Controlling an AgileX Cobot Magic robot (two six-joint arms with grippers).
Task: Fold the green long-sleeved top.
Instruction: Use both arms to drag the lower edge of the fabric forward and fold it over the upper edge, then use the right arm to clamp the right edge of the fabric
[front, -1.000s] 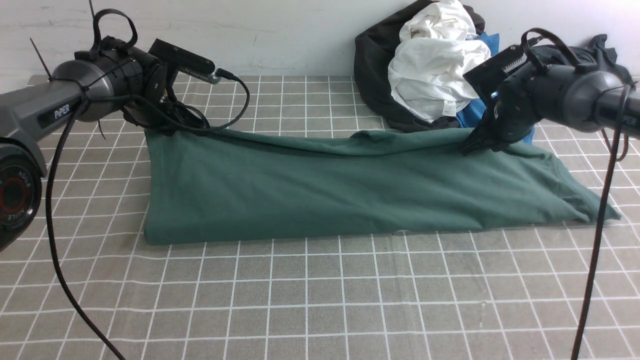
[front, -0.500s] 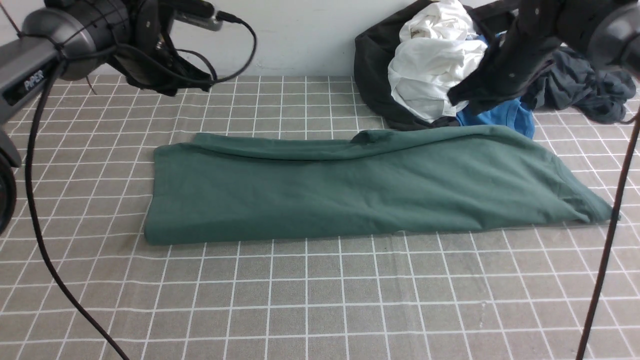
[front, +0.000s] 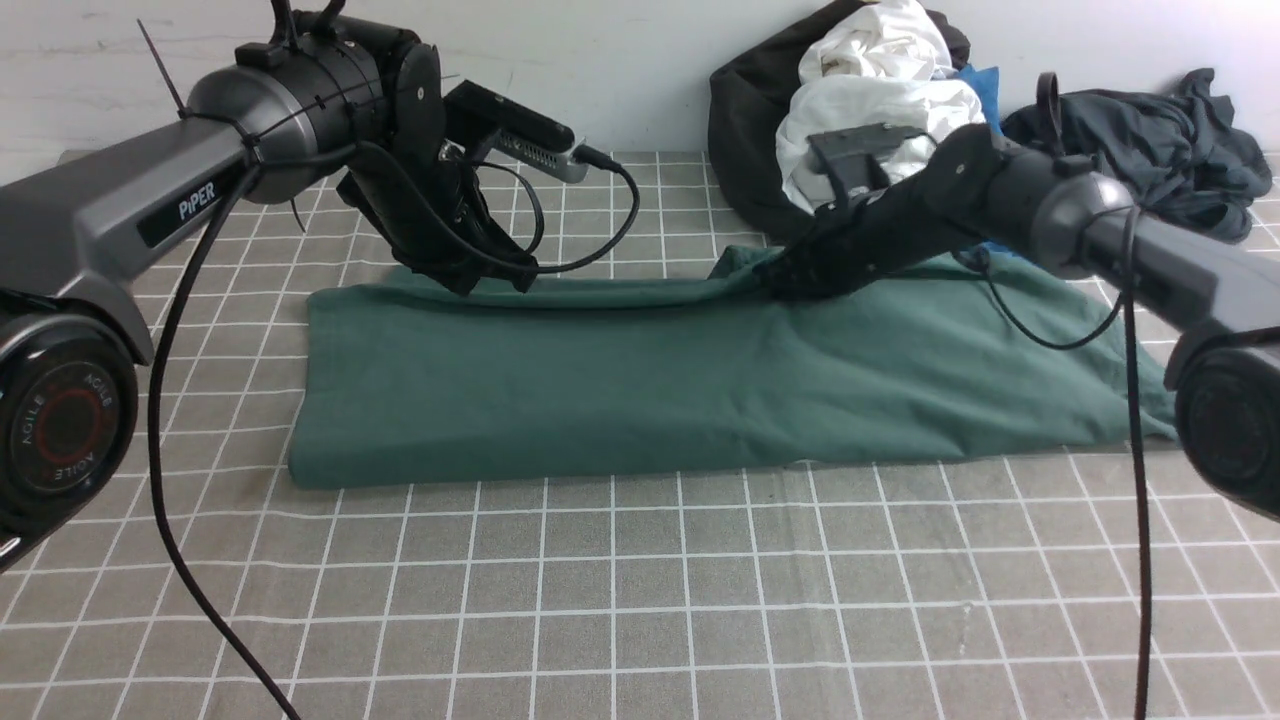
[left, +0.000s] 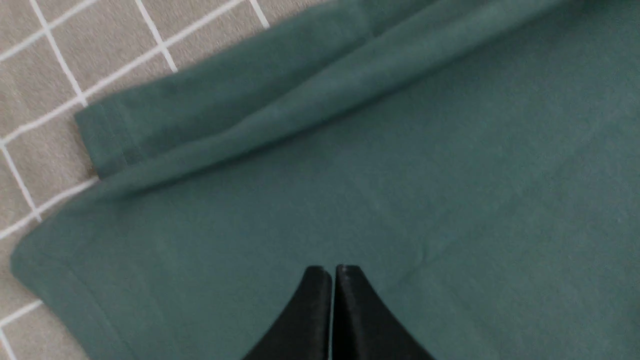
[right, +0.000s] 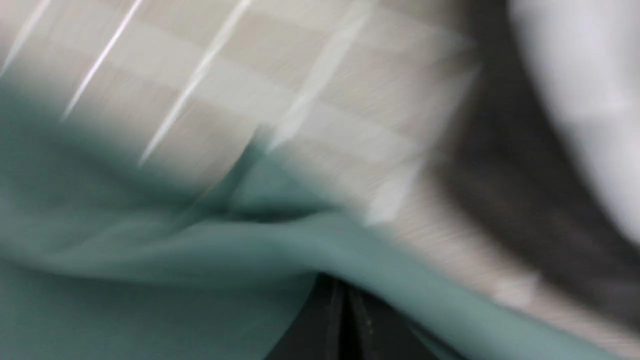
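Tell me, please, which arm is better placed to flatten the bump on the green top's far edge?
Right, probably. The right gripper, shut, is beside the bump midway along the far edge of the top; the left gripper, also shut, is over that edge farther toward the left end.

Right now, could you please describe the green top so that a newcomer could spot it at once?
On the checked tablecloth, in front of the clothes heap by the wall, one garment lies flat. That is the green top: a long folded band, dark green, whereas the heap is crumpled.
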